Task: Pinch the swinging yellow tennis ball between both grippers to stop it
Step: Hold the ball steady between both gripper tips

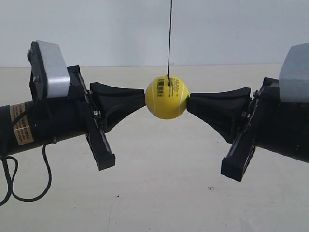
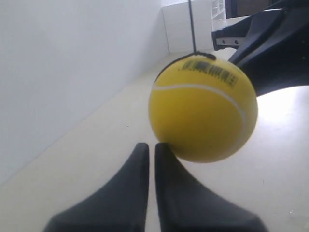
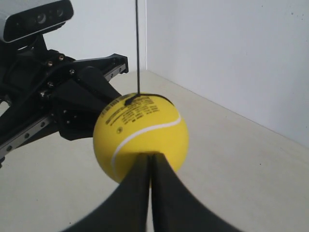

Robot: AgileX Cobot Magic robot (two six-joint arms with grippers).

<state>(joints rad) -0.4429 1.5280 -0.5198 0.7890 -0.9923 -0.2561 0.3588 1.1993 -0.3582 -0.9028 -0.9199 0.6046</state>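
Yellow tennis ball point(image 1: 166, 97) hangs mid-frame in the exterior view on a thin dark string point(image 1: 169, 38) that meets it at its 12 o'clock, well clear of the pale table point(image 1: 159, 188) below. Two black grippers meet it from opposite sides: the arm at the exterior view's left touches at approx 9 o'clock, the arm at the exterior view's right at approx 3 o'clock, both roughly level w/ the ball's middle. Left gripper point(image 2: 150, 146): fingers drawn together w/ only a hairline slit between, nothing grasped, tips butted against the ball's skin. Right gripper point(image 3: 150, 157): same story, fingers closed on themselves, tips pressed into the ball just below the white seam. So neither pincer grips the ball; it's squeezed btwn the two closed noses. Judging by this, the pinch looks basically made: contact both sides, string near plumb. One frame can't prove the swing is dead, though. Left contact seems a bit off the ball's centre in the left wrist view, so prob what's left is holding pressure steady so it doesn't squirt out sideways.
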